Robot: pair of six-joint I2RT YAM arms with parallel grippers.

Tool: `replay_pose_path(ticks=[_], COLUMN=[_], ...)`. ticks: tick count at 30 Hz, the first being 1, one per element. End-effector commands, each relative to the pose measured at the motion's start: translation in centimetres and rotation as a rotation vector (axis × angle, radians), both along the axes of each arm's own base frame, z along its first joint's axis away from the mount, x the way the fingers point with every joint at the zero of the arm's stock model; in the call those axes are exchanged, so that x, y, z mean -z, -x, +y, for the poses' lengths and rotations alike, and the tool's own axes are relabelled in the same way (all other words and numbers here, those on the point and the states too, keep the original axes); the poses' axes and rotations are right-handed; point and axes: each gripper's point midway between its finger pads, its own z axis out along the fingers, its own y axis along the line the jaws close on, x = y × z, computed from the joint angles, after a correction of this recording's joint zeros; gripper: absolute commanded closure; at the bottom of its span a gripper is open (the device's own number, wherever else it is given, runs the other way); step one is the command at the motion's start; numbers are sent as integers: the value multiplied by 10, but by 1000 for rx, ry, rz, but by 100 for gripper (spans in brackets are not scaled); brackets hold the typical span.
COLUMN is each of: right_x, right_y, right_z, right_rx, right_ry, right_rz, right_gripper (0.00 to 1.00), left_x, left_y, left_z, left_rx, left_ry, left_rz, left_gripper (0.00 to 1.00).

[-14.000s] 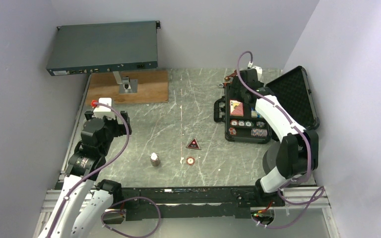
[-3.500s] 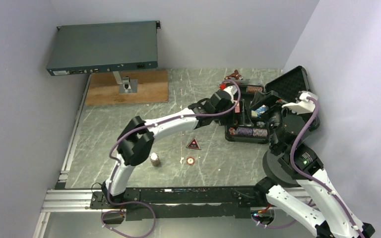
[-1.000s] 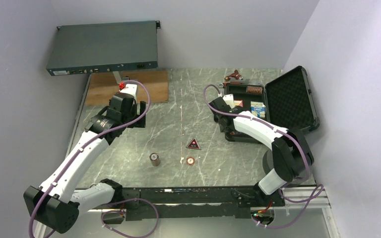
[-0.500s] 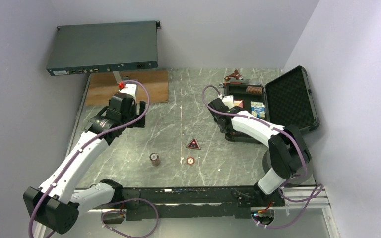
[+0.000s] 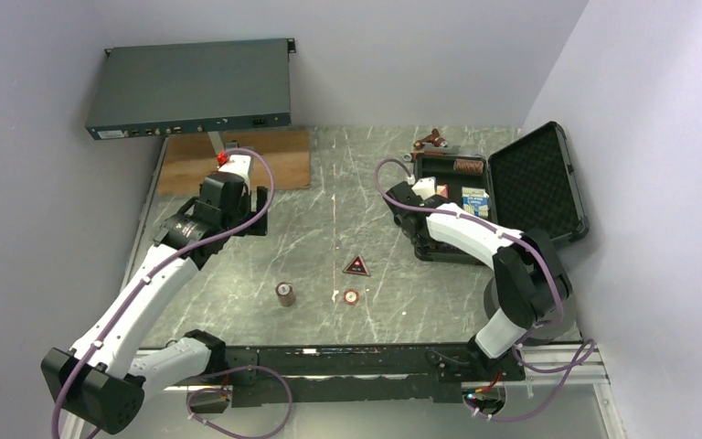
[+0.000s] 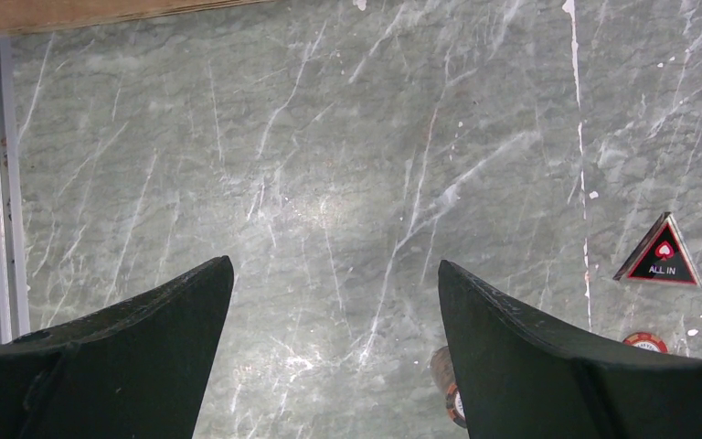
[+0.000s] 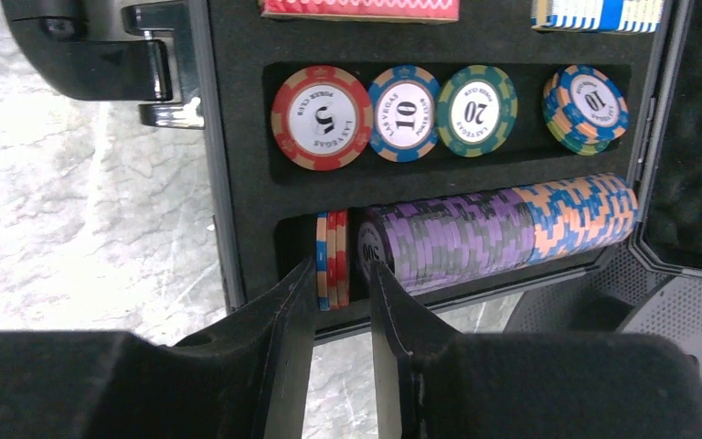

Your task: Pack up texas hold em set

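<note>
The black poker case (image 5: 439, 251) lies open at the right, lid (image 5: 539, 178) back. My right gripper (image 5: 423, 240) hangs over its near-left corner. In the right wrist view its jaws (image 7: 341, 274) stand narrowly apart around a few red chips (image 7: 332, 251) on edge in the slot; a small gap shows at the right finger. A purple and orange chip row (image 7: 475, 233) fills the rest of the slot. On the table lie an ALL IN triangle (image 5: 356, 266), a single chip (image 5: 351, 296) and a short chip stack (image 5: 285, 294). My left gripper (image 5: 254, 208) hovers open and empty.
A grey rack unit (image 5: 192, 87) stands on a post over a wooden board (image 5: 238, 160) at the back left. Small red-brown pieces (image 5: 431, 140) lie behind the case. Two card decks (image 7: 356, 7) and flat chips (image 7: 321, 117) sit in the case.
The right gripper's jaws have narrowed a lot around the red chips and the wrist has shifted slightly. The left arm has moved a little.
</note>
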Motion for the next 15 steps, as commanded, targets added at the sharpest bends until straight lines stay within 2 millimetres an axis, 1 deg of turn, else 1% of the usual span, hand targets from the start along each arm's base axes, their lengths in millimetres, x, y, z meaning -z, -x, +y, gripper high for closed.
replay_pose_path(ticks=[1,7,12,15], right_x=[-10,-19,-31,-33], right_y=[5,5,5,5], right_z=[-22,-23,-30,-35], right_rx=[49,56,73,87], right_ry=[65,54,68,54], right_rz=[-11,-30,-52,-61], right_gripper=[70,69,61,58], left_x=[-10,-9,-9,-9], left_y=[-2,-2,-2,-2], left_z=[-2,-2,-2,-2], left_rx=[18,19,17,20], left_ry=[16,19,18,19], left_rz=[-43,-42,-42,-42], left_gripper=[12,12,12,12])
